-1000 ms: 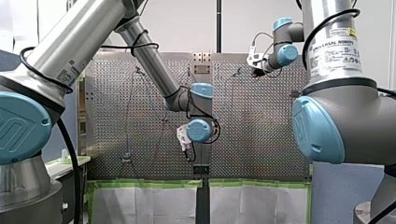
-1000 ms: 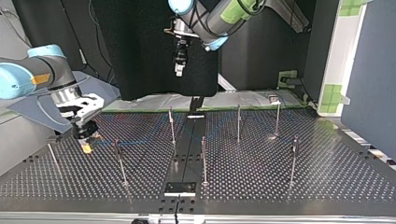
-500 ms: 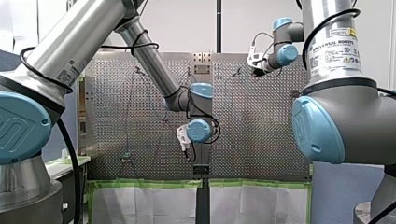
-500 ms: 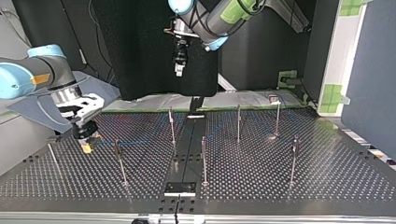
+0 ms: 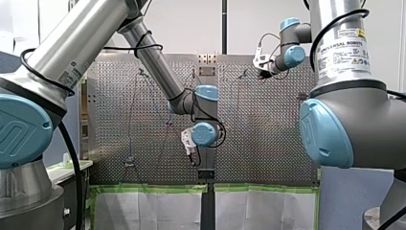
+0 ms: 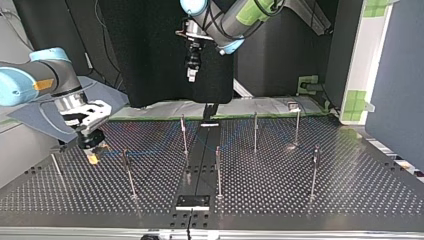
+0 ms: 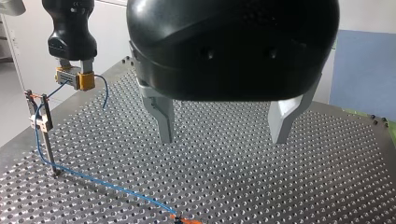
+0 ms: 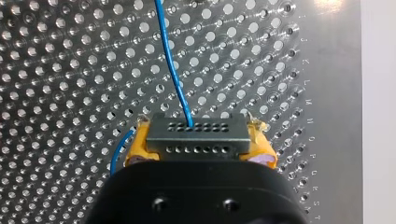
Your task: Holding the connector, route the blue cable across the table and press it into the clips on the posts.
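one connector [image 8: 197,133] sits clamped in my right claw [image 8: 198,145]; my left claw [image 7: 222,140] hangs open.

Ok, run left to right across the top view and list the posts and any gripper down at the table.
Far-left post → my right gripper → second post → third post → fourth post → fifth post → sixth post → seventh post.

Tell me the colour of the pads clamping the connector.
Yellow; the right wrist view shows it best, the pads flanking the grey connector.
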